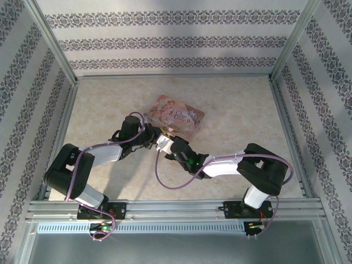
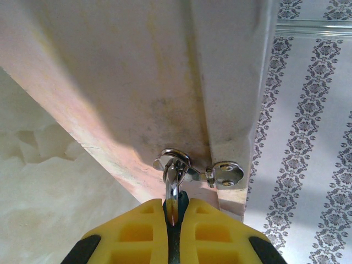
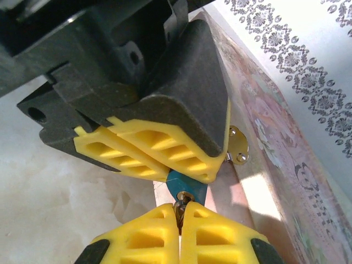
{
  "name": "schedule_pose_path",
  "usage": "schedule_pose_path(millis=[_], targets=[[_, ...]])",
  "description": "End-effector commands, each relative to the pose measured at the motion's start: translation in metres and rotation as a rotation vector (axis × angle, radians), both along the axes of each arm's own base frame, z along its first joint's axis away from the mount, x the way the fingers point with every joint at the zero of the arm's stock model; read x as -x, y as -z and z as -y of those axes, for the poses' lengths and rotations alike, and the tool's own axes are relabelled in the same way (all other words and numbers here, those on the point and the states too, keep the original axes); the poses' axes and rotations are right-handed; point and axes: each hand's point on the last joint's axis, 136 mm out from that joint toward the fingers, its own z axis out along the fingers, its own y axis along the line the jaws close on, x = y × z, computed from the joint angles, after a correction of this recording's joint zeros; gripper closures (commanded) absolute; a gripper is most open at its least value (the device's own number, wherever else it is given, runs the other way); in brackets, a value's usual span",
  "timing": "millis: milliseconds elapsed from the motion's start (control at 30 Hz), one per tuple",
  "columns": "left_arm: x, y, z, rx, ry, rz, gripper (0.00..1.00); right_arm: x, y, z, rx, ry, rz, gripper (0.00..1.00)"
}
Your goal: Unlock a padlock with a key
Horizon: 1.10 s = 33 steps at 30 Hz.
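Note:
The tiny teal padlock hangs at the pink tin's near edge. Its silvery shackle passes through the tin's metal hasp ring. My left gripper is shut on the padlock's dark body; its yellow fingers also appear from the right wrist, clamped over the lock. My right gripper is shut on the small brassy key, whose tip sits at the keyhole in the lock's bottom face. From above, the left gripper and right gripper meet tip to tip, hiding lock and key.
The tin's pale side wall rises just beyond the lock, with a screwed hasp plate beside the ring. Patterned walls and metal frame rails enclose the marbled table. A purple cable loops between the arms.

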Motion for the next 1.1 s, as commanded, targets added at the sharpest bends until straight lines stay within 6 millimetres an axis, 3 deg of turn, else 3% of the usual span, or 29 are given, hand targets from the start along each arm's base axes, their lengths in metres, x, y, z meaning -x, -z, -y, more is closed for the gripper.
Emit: schedule_pose_path(millis=[0, 667, 1067], targets=[[0.001, -0.031, 0.02, 0.059, 0.072, 0.096, 0.93, -0.009, -0.033, -0.015, -0.195, 0.019, -0.012, 1.0], [0.003, -0.018, 0.023, 0.042, 0.075, 0.077, 0.93, -0.015, -0.039, -0.023, -0.578, 0.138, -0.253, 1.0], [0.005, -0.001, 0.029, 0.031, 0.087, 0.049, 0.93, -0.017, -0.019, -0.014, -0.721, 0.282, -0.36, 1.0]])
